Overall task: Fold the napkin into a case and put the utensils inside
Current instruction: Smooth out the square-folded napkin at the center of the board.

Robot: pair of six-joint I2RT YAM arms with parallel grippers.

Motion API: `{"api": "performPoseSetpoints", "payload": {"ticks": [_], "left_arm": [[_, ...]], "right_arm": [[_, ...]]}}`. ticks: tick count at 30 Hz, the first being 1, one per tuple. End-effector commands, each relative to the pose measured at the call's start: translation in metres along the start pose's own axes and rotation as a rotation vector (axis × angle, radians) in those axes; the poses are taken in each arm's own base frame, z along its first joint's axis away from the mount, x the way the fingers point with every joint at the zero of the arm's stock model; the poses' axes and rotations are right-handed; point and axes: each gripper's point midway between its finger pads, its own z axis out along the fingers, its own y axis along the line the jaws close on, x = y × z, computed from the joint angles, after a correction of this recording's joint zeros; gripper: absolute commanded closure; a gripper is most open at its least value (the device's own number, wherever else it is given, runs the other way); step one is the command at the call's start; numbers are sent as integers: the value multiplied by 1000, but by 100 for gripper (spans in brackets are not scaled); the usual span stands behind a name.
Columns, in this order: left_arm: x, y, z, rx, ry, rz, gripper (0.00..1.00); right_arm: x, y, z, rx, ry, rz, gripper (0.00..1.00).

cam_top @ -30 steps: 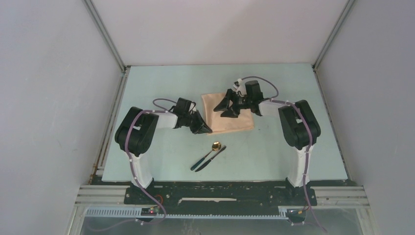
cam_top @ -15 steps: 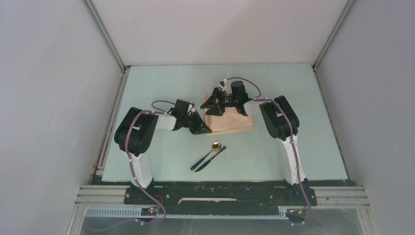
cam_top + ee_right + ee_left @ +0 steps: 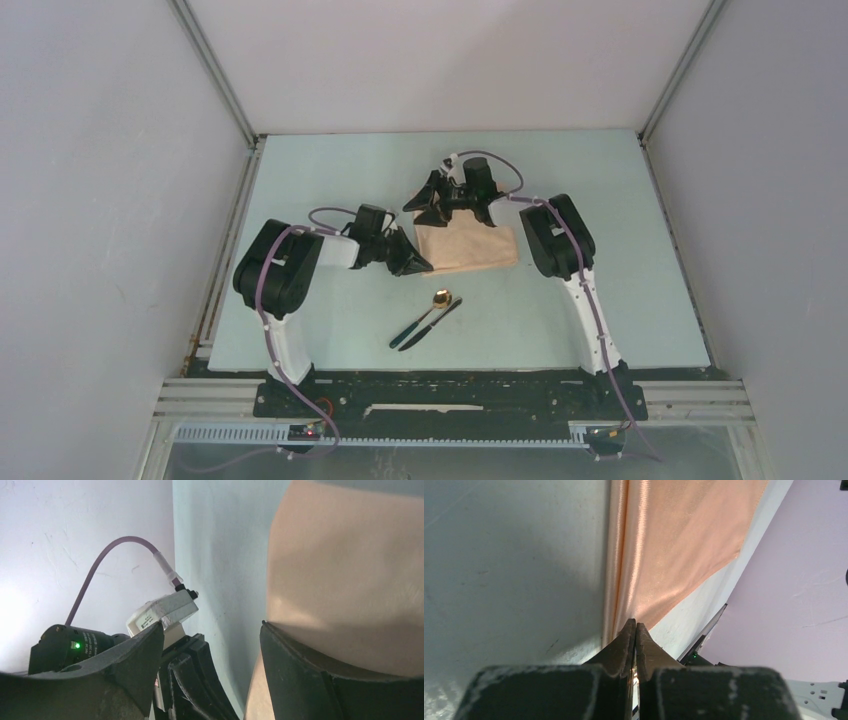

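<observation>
Both left corners covered now: left gripper [image 3: 635, 626] pinches the napkin [image 3: 470, 248], right gripper [image 3: 211, 626], fingers apart, has slid over the far one, ready to fold.

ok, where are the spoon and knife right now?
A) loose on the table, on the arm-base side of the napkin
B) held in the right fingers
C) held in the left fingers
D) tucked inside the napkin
A: the spoon and knife lie side by side on the bare table, clear of the napkin and of both arms.
</observation>
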Motion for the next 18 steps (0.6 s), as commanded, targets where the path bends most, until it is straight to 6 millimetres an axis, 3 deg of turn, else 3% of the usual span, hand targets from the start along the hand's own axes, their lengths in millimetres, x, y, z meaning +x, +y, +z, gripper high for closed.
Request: {"api": "performPoseSetpoints", "payload": {"ticks": [1, 18], "left_arm": [[5, 25, -1, -78, -16, -28, 95], [7, 24, -1, -61, -9, -35, 95]], "right_arm": [[-16, -4, 12, 26, -30, -15, 22], [-70, -36, 31, 63, -101, 98, 24]]}}
